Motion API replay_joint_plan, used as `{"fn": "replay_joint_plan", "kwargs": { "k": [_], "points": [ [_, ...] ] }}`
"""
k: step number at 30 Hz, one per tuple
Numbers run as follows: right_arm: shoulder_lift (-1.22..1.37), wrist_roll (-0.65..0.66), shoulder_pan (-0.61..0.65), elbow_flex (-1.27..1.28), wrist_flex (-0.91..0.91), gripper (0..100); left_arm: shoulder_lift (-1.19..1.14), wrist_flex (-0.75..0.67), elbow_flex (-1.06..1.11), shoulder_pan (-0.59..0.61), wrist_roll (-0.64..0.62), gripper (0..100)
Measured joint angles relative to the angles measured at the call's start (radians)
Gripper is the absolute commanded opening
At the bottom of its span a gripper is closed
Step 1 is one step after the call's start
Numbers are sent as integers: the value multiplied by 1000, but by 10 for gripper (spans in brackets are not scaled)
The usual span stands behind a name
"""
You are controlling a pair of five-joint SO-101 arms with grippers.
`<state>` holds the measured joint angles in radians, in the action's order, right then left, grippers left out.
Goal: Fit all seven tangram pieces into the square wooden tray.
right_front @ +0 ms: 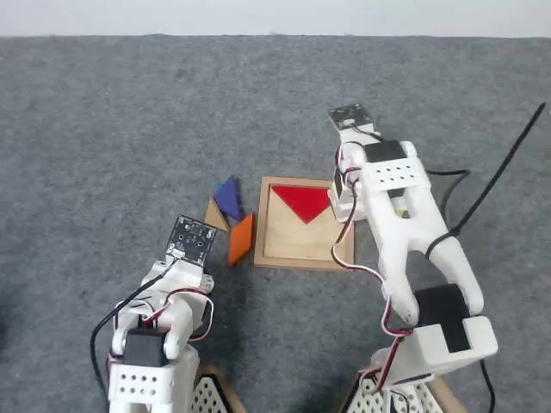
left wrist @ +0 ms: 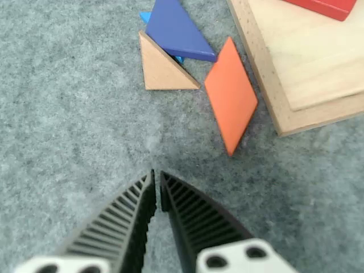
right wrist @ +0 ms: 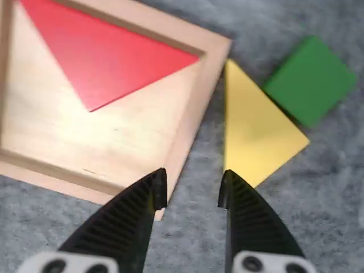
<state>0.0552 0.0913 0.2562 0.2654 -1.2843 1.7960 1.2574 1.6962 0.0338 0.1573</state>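
Nearest the arm bases, the left gripper (left wrist: 156, 182) hangs over bare carpet with its jaws drawn almost together and nothing between them. Just beyond lie the orange parallelogram (left wrist: 230, 102), the tan triangle (left wrist: 162, 71) and the blue triangle (left wrist: 176, 28), which overlaps a light-blue piece (left wrist: 146, 17). All of these sit just beside the left rim of the wooden tray (right_front: 259, 224).

On the other side, the right gripper (right wrist: 190, 187) is partly open and empty above the tray's right rim. The yellow triangle (right wrist: 253, 131) lies flat just outside that rim, and the green square (right wrist: 310, 79) is farther out.

Inside the tray the red triangle (right_front: 303, 202) lies along the far wall (one of seven pieces, so the task looks barely begun).

The step in hand appears to be an approach to the yellow triangle. The next move probably calls for lowering the jaws astride its thin edges, clear of the rim.

The right wrist view reveals the yellow and green pieces, which the right arm covers in the high view. The high view alone relates both arms to the tray.
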Motion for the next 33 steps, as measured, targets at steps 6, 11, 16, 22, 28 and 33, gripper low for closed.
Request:
{"fn": "replay_joint_plan", "kwargs": {
  "k": [6, 11, 16, 22, 28, 33],
  "points": [
    [0, 69, -71, 101, 52, 256, 0, 0, 0, 0, 0, 15],
    [0, 152, -77, 206, 173, 329, 0, 0, 0, 0, 0, 15],
    [0, 227, -117, 210, 255, 333, 0, 0, 0, 0, 0, 15],
    [135, 362, -141, 155, 267, 333, 0, 0, 0, 0, 0, 15],
    [236, 420, -138, 77, 265, 333, 0, 0, 0, 0, 0, 15],
    [267, 431, -137, 43, 265, 256, 0, 0, 0, 0, 0, 15]
  ]
}}
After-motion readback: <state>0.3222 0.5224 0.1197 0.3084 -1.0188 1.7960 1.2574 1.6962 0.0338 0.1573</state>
